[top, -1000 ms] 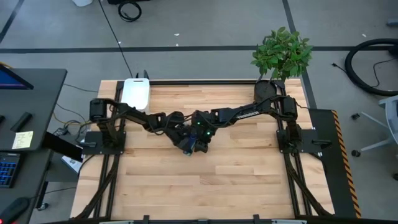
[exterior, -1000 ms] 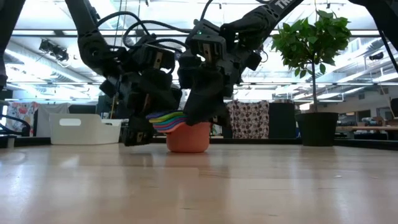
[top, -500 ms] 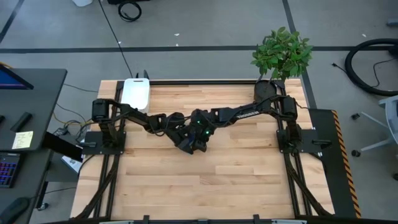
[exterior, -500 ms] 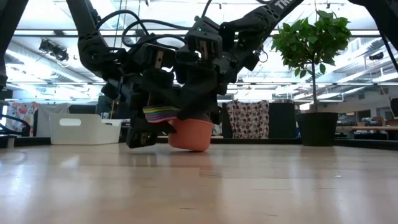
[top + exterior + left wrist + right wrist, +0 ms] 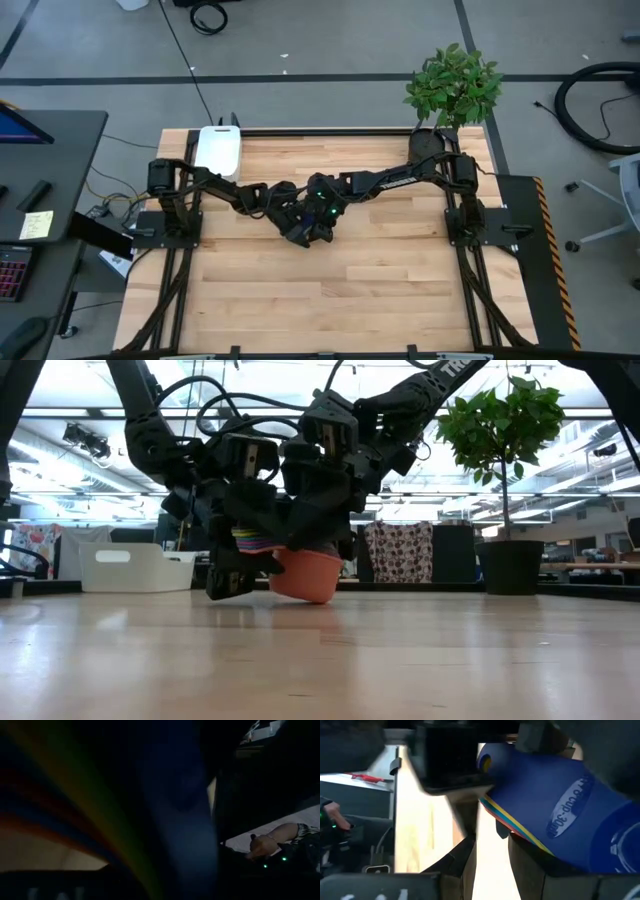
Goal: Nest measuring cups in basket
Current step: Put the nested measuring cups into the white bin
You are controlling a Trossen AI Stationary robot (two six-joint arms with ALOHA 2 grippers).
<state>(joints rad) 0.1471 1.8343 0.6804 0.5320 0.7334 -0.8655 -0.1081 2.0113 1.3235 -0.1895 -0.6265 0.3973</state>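
Since the earlier frames we note that the nested stack of measuring cups (image 5: 298,565) has tipped: it sat level on the table a second ago and now leans, its orange bowl lifted on the left side, low at centre frame in the low view. The left gripper (image 5: 243,550) has stayed close against the stack's coloured handles (image 5: 250,540).

Nearest to the low camera, bare table (image 5: 400,660) fills the lower half of the frame. At mid-depth both grippers crowd the stack. In the right wrist view the dark blue handle (image 5: 555,815) lies beside the right gripper's fingers (image 5: 530,865), with yellow and red edges beneath it; we judge the right gripper (image 5: 320,525) part open and not clamped on the stack. The left wrist view shows only blurred colour bands close to the lens, so we cannot tell how the left gripper's jaws stand.

In the high view the two arms meet at centre frame (image 5: 310,215), hiding the cups.

Farther back, the basket (image 5: 137,567) stands at left of the low frame, well apart from the stack; from above it sits at the table's upper left (image 5: 218,150). A potted plant (image 5: 505,480) stands at right rear.
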